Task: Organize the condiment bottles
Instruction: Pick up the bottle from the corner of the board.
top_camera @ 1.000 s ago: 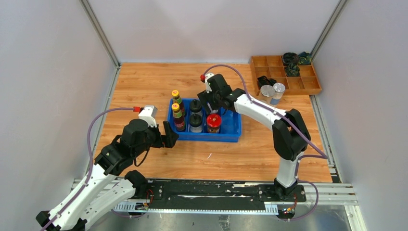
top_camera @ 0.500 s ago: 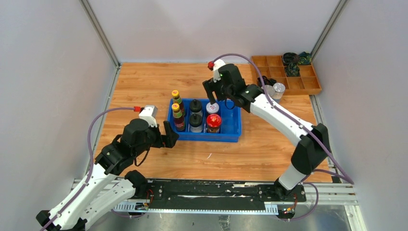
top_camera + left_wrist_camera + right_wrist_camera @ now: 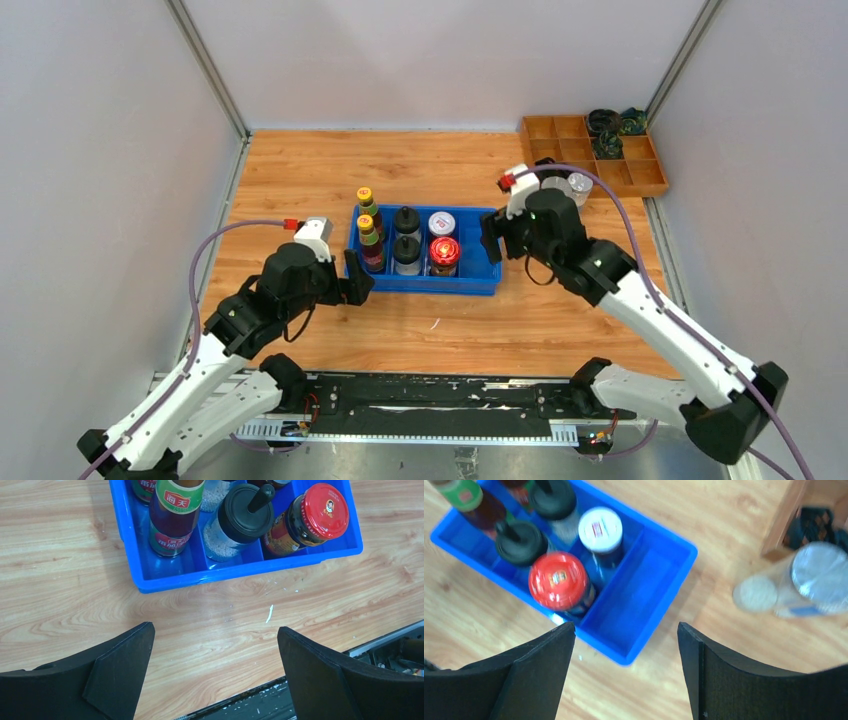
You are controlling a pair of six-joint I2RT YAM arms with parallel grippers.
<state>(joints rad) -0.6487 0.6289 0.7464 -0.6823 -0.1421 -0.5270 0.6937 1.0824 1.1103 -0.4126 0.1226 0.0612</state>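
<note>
A blue bin point(image 3: 478, 262) holds two yellow-capped sauce bottles point(image 3: 366, 224), two black-lidded shakers point(image 3: 406, 246), a white-lidded dark jar point(image 3: 442, 223) and a red-lidded jar point(image 3: 444, 250); its right compartment is bare. Two silver-lidded jars point(image 3: 821, 572) stand on the table beside the wooden tray; one shows in the top view point(image 3: 579, 183), the other is mostly hidden behind my right wrist. My right gripper point(image 3: 492, 238) is open and empty above the bin's right end point(image 3: 626, 630). My left gripper point(image 3: 358, 280) is open and empty at the bin's near left corner point(image 3: 215, 627).
The wooden tray point(image 3: 560, 130) with black and green coiled items point(image 3: 607, 122) sits at the back right corner. Grey walls close in the table on three sides. The black rail point(image 3: 450, 395) with the arm bases runs along the near edge.
My right gripper has left the white-lidded jar standing in the bin and has risen and swung right and nearer. The left arm has hardly moved.
</note>
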